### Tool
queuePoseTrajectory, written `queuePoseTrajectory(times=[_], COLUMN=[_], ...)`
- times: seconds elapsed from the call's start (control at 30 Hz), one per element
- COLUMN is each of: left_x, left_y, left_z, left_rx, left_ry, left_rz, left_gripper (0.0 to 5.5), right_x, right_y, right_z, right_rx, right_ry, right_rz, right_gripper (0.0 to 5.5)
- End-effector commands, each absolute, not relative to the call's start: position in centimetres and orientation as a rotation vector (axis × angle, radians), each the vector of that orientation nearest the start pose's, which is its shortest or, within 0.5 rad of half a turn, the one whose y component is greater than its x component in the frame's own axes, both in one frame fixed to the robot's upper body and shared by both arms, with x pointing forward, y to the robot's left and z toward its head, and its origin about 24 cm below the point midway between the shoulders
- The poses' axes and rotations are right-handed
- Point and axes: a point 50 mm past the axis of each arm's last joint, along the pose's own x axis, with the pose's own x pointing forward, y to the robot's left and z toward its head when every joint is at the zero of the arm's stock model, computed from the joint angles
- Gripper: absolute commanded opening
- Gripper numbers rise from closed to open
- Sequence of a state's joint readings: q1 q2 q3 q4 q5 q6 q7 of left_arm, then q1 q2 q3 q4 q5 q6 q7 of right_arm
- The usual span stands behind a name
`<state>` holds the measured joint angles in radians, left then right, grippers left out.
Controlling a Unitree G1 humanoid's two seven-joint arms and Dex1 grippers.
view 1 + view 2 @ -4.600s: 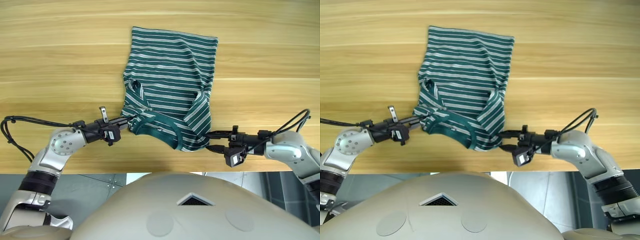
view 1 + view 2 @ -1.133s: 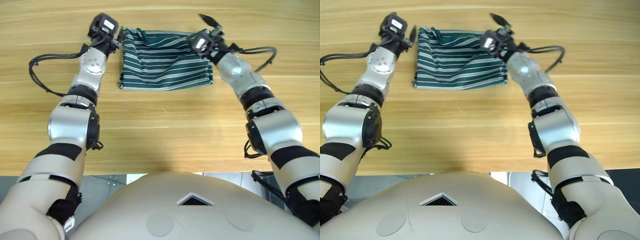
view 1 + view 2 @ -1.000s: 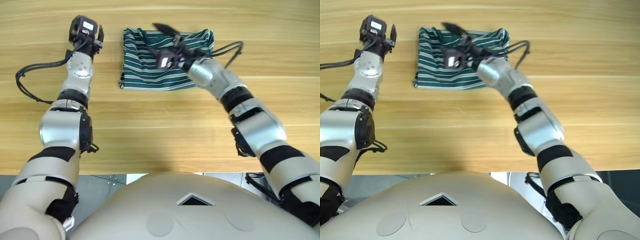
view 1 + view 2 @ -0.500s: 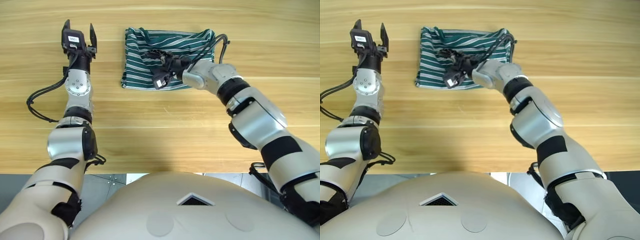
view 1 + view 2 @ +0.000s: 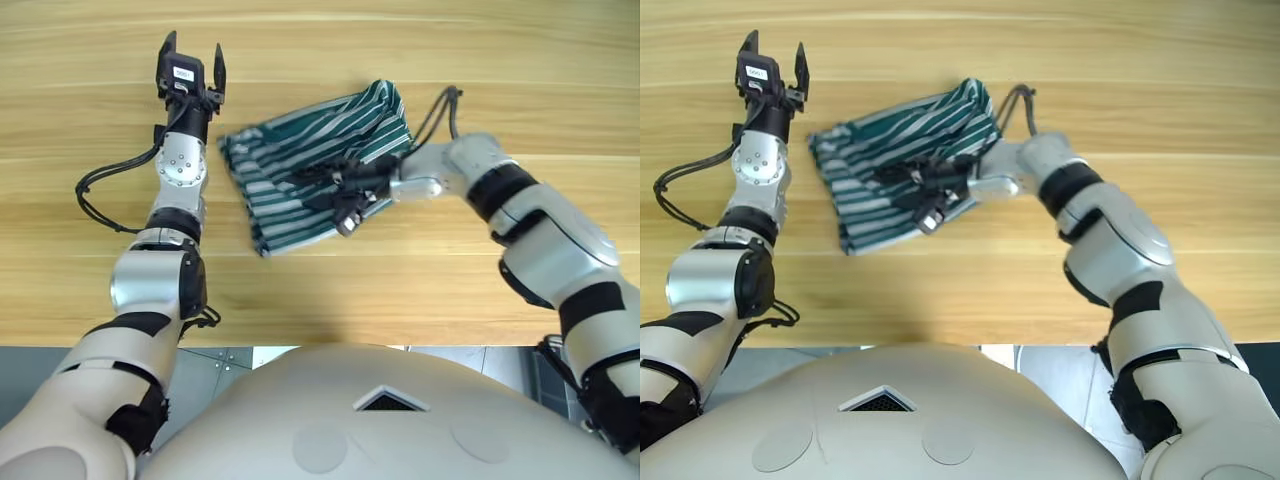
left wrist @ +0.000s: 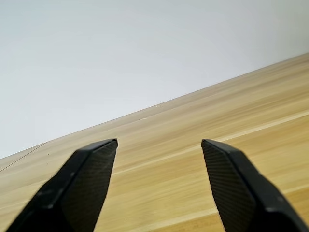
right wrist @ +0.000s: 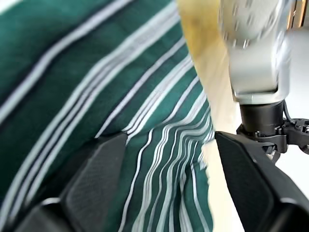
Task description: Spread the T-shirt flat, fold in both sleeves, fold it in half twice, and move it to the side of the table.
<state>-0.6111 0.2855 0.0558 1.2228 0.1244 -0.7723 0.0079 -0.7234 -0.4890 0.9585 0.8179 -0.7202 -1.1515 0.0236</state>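
Your right tool [image 5: 308,190] lies flat on top of the green-and-white striped cotton T-shirt [image 5: 270,205], its two fingers spread wide apart and pressed into the cloth, closed on nothing. The shirt sits as a compact folded bundle on the pale wooden table [image 5: 450,280], turned askew, a little to your left of centre and well short of any edge. Your left tool [image 5: 195,50] stands just beside the bundle's far left corner, fingers parted and empty, pointing away over bare wood.

By the look of it the first fold in half is done and the next step is in hand: turning the bundle, with the second fold still to come. The turn calls for steady downward pressure and a slow drag, or the top layers may ride over the lower ones and undo the folds.
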Motion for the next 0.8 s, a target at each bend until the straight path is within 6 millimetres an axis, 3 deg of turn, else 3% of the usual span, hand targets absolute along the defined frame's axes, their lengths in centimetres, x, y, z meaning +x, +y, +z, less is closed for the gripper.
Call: queuePoseTrajectory(times=[0.03, 0.1, 0.17, 0.23, 0.3, 0.43, 0.47, 0.57, 0.67, 0.8], left_x=[34.2, 34.4, 34.5, 34.6, 34.6, 33.8, 33.5, 32.1, 30.1, 29.8], left_y=[19.9, 20.0, 20.2, 19.9, 19.6, 19.3, 19.2, 18.2, 17.3, 17.2], left_z=[4.7, 5.3, 5.8, 6.0, 5.9, 5.8, 5.8, 5.0, 3.7, 3.3], left_rx=[0.378, 0.390, 0.395, 0.396, 0.399, 0.479, 0.504, 0.633, 0.761, 0.754], left_ry=[-0.189, -0.211, -0.233, -0.244, -0.250, -0.297, -0.310, -0.346, -0.369, -0.357], left_rz=[-0.106, -0.114, -0.111, -0.122, -0.128, -0.221, -0.259, -0.451, -0.672, -0.684], left_gripper=[3.24, 3.24, 3.24, 3.24, 3.24, 3.24, 3.24, 3.24, 3.24, 3.24], right_x=[19.3, 18.8, 19.5, 20.9, 22.3, 23.9, 24.6, 27.1, 27.3, 26.2], right_y=[-18.5, -22.1, -26.1, -27.9, -27.0, -20.9, -19.9, -18.1, -16.1, -16.9], right_z=[0.5, 2.5, 4.5, 6.8, 8.9, 12.3, 12.2, 9.7, 7.5, 6.5], right_rx=[-1.100, -1.095, -1.163, -1.182, -1.141, -0.737, -0.682, -0.750, -0.821, -0.935], right_ry=[-0.287, -0.180, -0.067, -0.083, -0.218, -0.617, -0.631, -0.526, -0.462, -0.404], right_rz=[1.631, 1.434, 1.225, 1.054, 0.963, 0.877, 0.852, 0.782, 0.813, 0.888], right_gripper=[3.38, 3.38, 3.38, 3.38, 3.38, 3.38, 3.38, 3.38, 3.38, 3.38])
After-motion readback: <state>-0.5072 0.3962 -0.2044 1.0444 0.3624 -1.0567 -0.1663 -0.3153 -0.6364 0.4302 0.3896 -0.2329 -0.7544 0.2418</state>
